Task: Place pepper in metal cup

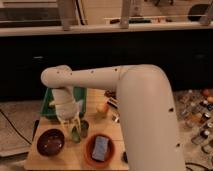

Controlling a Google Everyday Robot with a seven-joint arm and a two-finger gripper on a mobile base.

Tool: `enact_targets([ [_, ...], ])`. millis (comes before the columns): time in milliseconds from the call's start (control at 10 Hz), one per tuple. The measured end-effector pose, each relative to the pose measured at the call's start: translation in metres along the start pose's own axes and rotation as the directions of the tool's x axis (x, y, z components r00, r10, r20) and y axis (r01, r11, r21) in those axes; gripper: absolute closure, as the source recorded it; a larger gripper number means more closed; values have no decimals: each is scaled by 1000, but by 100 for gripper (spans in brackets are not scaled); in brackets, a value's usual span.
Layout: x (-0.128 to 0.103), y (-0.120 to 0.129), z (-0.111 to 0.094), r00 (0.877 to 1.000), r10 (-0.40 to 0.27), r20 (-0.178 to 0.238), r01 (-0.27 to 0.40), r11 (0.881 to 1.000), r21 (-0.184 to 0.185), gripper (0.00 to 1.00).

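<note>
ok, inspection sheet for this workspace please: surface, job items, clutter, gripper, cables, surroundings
Surface: wooden table, crowded.
Job's things: pepper held in the gripper's fingers, beside the metal cup.
Clutter: maroon bowl; orange bowl holding a blue item; orange round item; green tray with a yellow item.
Gripper: gripper low over the table, left of the cup, holding the pepper.
Cables: dark cable on the floor, left of the table.
Surroundings: dark counter behind; bottles at right.
</note>
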State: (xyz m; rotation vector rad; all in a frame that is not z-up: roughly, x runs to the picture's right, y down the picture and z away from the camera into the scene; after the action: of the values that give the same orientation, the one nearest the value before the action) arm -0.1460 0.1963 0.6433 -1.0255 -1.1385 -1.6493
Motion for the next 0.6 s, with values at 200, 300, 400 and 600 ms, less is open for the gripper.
enact_targets([
  [200, 6, 2, 1, 999, 26, 35, -27, 1000, 13, 99],
  [300, 9, 1, 1, 998, 34, 52, -35, 999, 18, 99],
  [400, 12, 2, 2, 997, 43, 68, -44, 999, 25, 99],
  [600, 16, 4, 3, 993, 56, 101, -61, 997, 45, 99],
])
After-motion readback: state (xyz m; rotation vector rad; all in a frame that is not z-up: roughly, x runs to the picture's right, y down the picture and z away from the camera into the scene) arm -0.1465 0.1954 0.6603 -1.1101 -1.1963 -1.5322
